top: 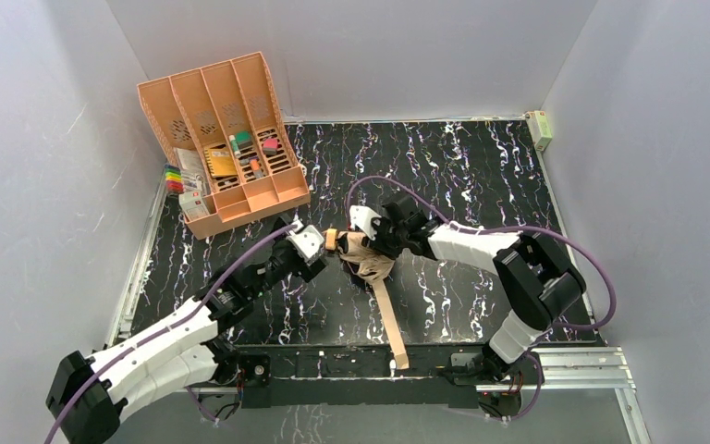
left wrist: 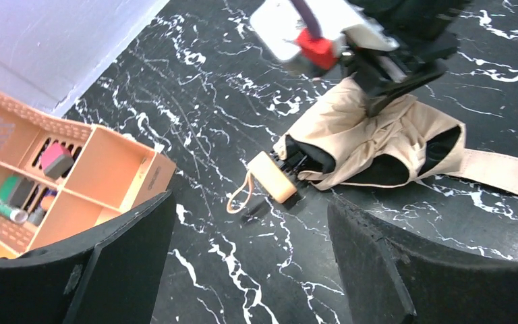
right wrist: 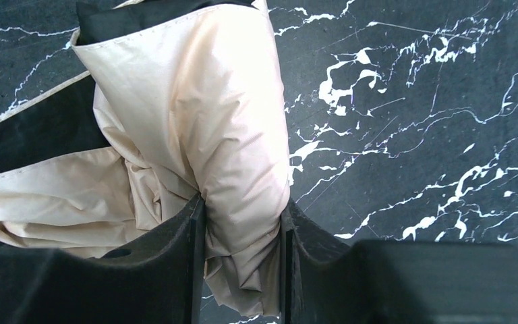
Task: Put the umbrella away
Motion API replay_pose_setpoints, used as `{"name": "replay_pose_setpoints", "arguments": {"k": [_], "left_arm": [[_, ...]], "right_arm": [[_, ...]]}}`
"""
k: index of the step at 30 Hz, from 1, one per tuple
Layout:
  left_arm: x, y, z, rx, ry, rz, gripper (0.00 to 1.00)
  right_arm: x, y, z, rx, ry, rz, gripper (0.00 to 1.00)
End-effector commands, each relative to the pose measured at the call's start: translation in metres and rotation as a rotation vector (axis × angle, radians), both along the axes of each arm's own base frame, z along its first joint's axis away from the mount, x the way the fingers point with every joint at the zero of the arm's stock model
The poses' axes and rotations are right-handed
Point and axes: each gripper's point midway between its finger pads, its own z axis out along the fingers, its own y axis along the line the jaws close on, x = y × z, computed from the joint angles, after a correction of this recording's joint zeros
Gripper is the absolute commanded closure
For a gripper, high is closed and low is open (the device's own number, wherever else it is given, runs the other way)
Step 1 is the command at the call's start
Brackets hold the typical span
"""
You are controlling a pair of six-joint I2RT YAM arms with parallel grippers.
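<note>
Location: umbrella (top: 367,259) lying on desk (top: 462,166), near organizer (top: 226,139) | right tool (right wrist: 241,209) clamped on soft, limp fabric | left tool (left wrist: 249,209) held apart, short of handle (left wrist: 273,177) | rigid handle judged the firmer hold.

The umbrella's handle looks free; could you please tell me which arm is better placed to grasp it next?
Probably left: the left end effector is open and aimed at the handle, while the right end effector pinches the umbrella by its fabric.
</note>
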Motion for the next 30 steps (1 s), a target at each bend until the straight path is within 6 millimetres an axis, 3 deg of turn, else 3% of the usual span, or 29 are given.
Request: {"name": "replay_pose_setpoints", "arguments": {"k": [1, 7, 12, 18, 23, 30], "left_arm": [[-0.001, 0.007, -0.002, -0.049, 0.071, 0.014, 0.19], [0.004, -0.006, -0.003, -0.08, 0.15, -0.058, 0.18], [-0.001, -0.032, -0.016, -0.097, 0.298, -0.241, 0.13], [0.007, -0.057, -0.024, -0.071, 0.367, -0.374, 0.1], [0.015, -0.072, -0.044, -0.016, 0.477, -0.457, 0.1], [0.021, -0.088, -0.074, 0.017, 0.593, -0.543, 0.1]], "right_arm": [[-0.023, -0.031, -0.037, -0.167, 0.001, 0.067, 1.0], [-0.036, -0.03, -0.027, -0.136, -0.144, 0.23, 1.0], [-0.036, -0.024, -0.021, -0.105, -0.276, 0.241, 1.0], [-0.047, -0.018, -0.022, -0.107, -0.475, 0.269, 1.0], [-0.055, -0.018, -0.022, -0.084, -0.573, 0.278, 1.0], [-0.06, -0.019, -0.029, -0.106, -0.569, 0.306, 1.0]]}}
